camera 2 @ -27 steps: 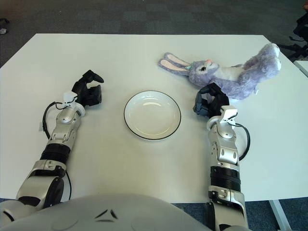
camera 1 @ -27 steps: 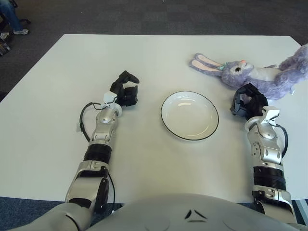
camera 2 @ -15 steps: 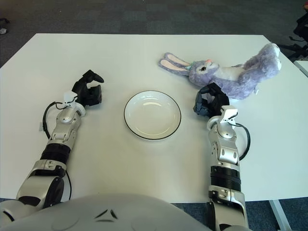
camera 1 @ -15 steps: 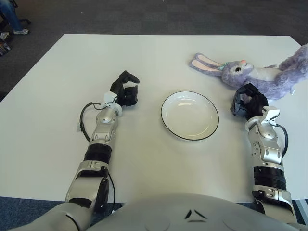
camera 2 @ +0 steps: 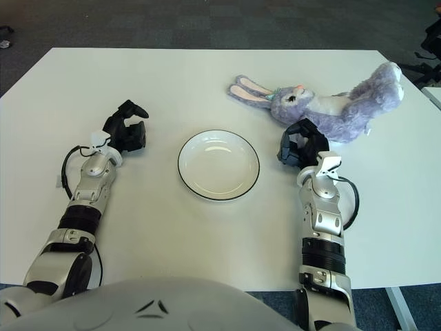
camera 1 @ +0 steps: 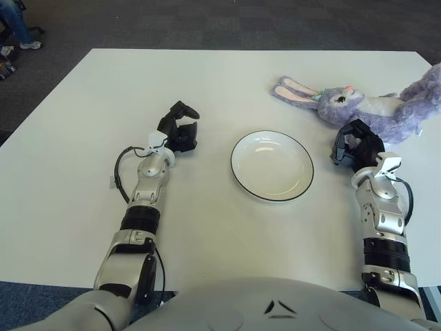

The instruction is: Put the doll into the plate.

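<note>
Across the upper right of the left eye view lies the doll, a plush rabbit in lilac-grey fur with a paler belly, long ears lined in pink, a dark eye and a small orange nose. It lies on its side on the white counter, its long axis running nearly level across the frame: ears pointing toward the frame's left, body and legs stretching off to the right edge. My right hand sits just below its chest, at centre right, fingers curled loosely and holding nothing; whether they touch the fur I cannot tell. At frame centre is the plate, white with a thin dark rim, nothing in it, well apart from the doll. My left hand shows left of the plate, fingers curled, also holding nothing.

From the right eye view the doll shows whole in the upper right: its feet rise slightly toward the right edge, ears toward the frame's centre. My right hand is right of the plate and just below the doll; my left hand shows at the left of the frame.
</note>
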